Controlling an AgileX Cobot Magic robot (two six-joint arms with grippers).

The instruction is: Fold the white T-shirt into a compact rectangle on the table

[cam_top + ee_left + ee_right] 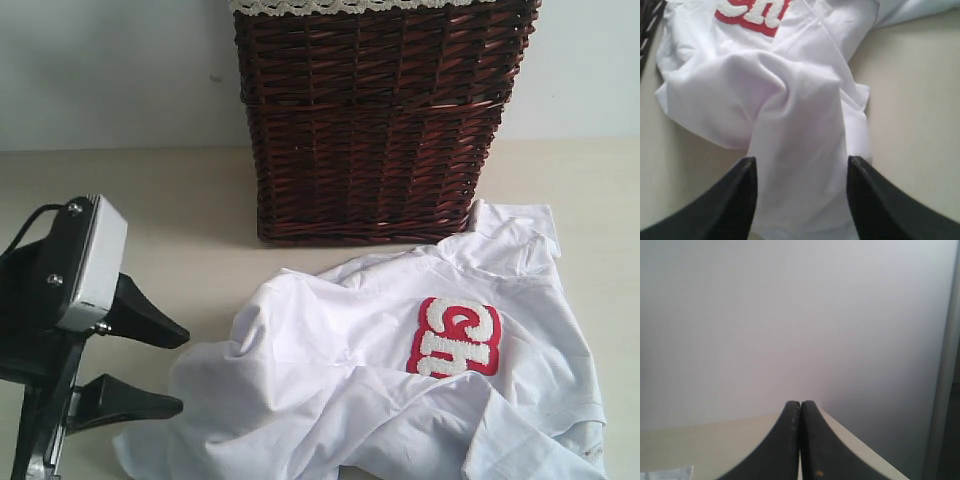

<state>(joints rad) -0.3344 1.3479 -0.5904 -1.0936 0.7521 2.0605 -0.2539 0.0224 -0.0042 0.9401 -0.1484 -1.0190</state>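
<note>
left gripper fingers parted, gripping nothing | shirt crumpled edge lies between them on table | right gripper pressed closed, empty

Exterior camera looks across tabletop toward basket; left wrist camera sits close above the shirt both share; right faces wall.

Pale beige worktop, on which a crumpled white T-shirt is laid with its red patch uppermost; a dark brown wicker basket is set just behind the shirt.
</note>
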